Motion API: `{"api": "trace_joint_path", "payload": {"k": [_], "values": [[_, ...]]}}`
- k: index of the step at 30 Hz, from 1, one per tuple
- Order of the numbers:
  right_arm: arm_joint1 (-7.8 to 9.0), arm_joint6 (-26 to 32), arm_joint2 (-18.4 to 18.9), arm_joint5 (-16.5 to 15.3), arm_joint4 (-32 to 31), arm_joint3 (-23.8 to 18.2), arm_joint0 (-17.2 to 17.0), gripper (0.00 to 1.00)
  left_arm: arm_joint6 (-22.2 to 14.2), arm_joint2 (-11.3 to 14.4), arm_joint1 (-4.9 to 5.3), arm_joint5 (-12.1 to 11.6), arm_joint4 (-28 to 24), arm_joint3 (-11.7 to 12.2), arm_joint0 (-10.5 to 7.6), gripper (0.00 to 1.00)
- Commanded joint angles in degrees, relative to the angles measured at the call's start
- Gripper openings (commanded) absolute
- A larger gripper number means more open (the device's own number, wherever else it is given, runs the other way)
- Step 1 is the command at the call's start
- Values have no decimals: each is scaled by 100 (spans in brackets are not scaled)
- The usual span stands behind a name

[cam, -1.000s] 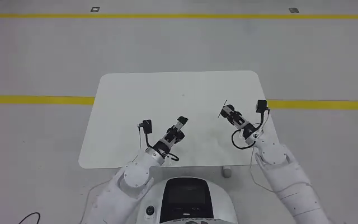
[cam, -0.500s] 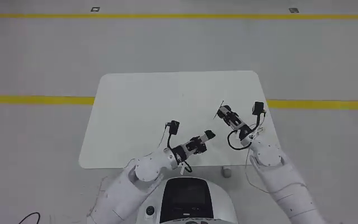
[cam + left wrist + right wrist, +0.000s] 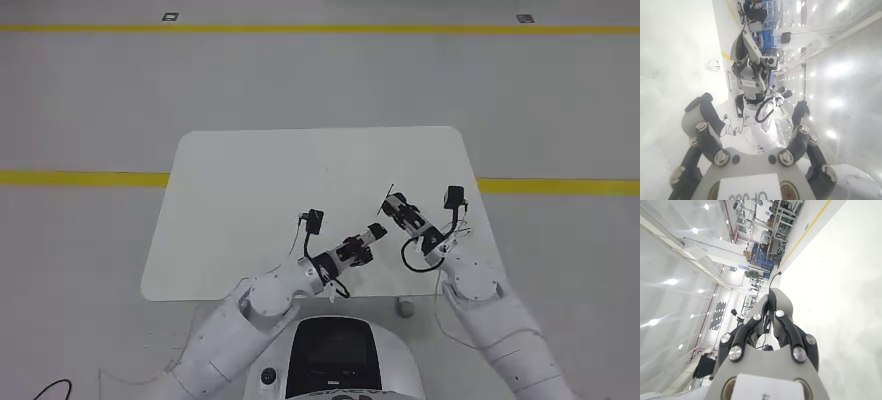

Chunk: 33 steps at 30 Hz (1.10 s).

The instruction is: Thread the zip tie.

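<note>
1. The left arm [image 3: 262, 300] and right arm [image 3: 482, 290] wear smooth white rounded shells in the lower half of the top view
2. The left gripper [image 3: 753, 103] has a grey plate, black links, silver screws, a white label
3. The right gripper [image 3: 770, 294] has pale grey fingers [image 3: 782, 300], black links; a black cable [image 3: 756, 116] loops at its wrist

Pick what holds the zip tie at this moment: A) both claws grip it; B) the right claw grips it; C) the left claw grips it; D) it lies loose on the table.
B: the thin black zip tie sticks out from the shut right claw, while the left claw is open, empty and apart from it.
</note>
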Motion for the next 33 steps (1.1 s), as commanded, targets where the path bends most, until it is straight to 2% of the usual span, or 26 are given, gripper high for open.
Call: {"api": "trace_joint_path", "payload": {"k": [1,3,11,14,17,20,32,33], "values": [[-19,17,-51,0,34,20,21,0,66,5,-15,-108,-65,92,-33,100],[-33,42,-136,0,-168,4,56,0,82,3,-17,-120,-34,122,-57,100],[-33,42,-136,0,-168,4,56,0,95,5,-18,-124,-23,114,-58,100],[-48,-56,-170,46,-250,-52,24,0,436,11,-29,-199,109,67,10,100],[-67,-114,-195,9,-223,-18,-16,0,624,-2,-47,-274,15,150,32,100],[-84,-119,-203,0,-143,26,-40,0,630,48,-75,-306,-13,264,-48,100],[-89,-74,-191,0,-227,-88,-104,0,652,81,-90,-258,-54,292,-45,100],[-90,-37,-187,0,-215,-86,-108,0,656,89,-94,-257,-60,306,-50,88]]}}
